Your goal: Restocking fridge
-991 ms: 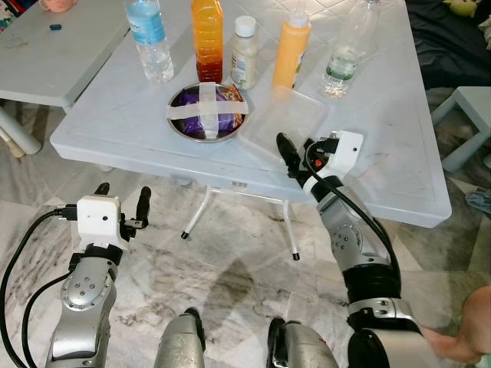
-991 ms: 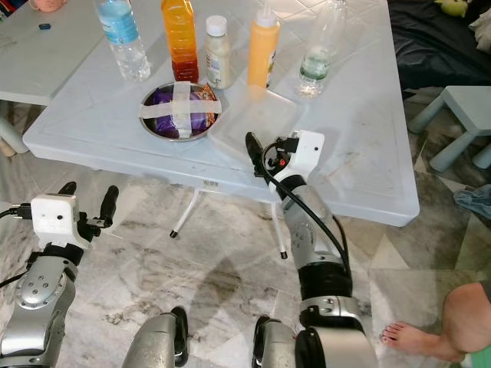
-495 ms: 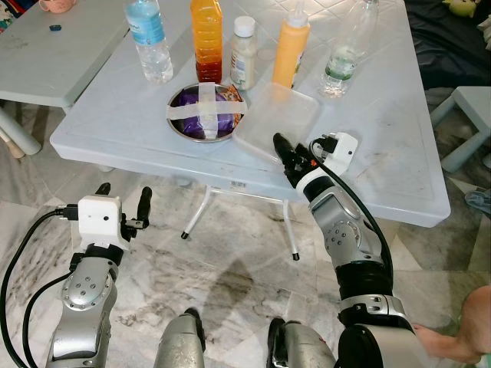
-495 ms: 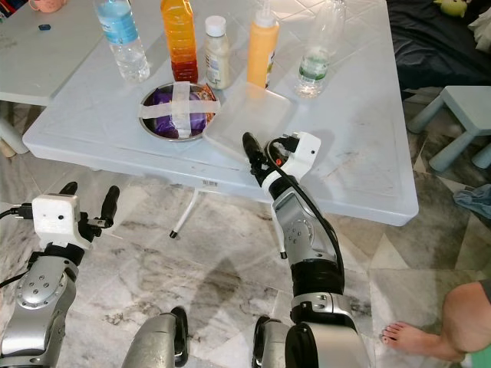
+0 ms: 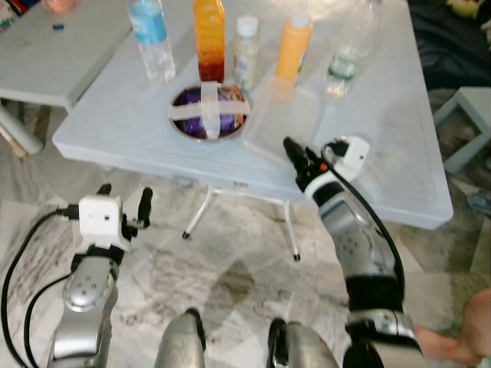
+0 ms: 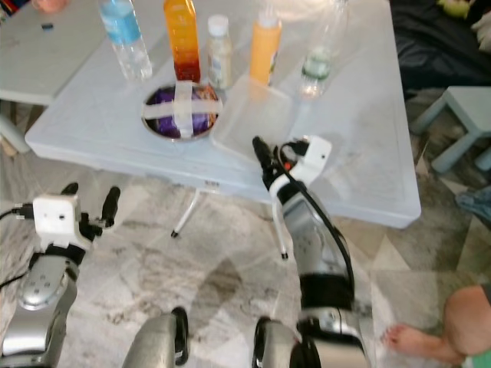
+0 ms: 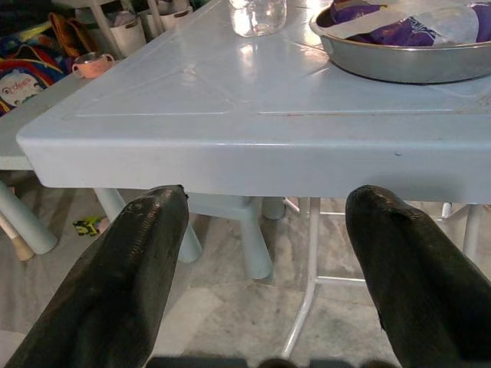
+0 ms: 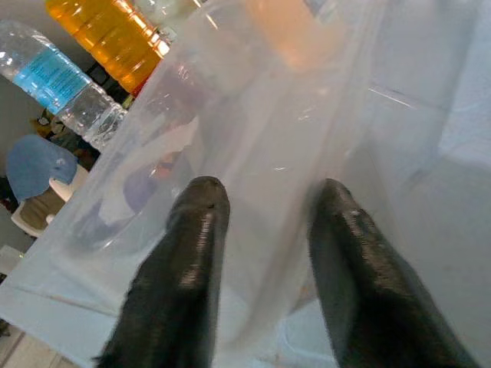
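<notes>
**Clear container gripped at the tabletop's near edge**

Nearest the robot, the left claw is held below and in front of the tabletop, its 2 fingers spread wide and holding nothing; it appears to be parked out of the way while the other arm works.

Just beyond, the right claw is reached up to the tabletop's near edge, where a clear plastic container lies. In the right wrist view the 2 fingers are seen narrowed around the container's near rim, so it is judged to be held there, probably because the edge is the only part that overhangs enough to be pinched. The container lies flat or slightly tipped; its long axis runs from the claw away toward the bottles, angled a little to the robot's right.

Touching or just beside the container's left side, a steel bowl is set, its purple contents taped over with a cross.

Farthest back, 5 bottles stand upright in a row: a water bottle, an orange-liquid bottle, a small white-capped bottle, an orange squeeze bottle and a clear bottle. All are presumably staged for the fridge.
</notes>
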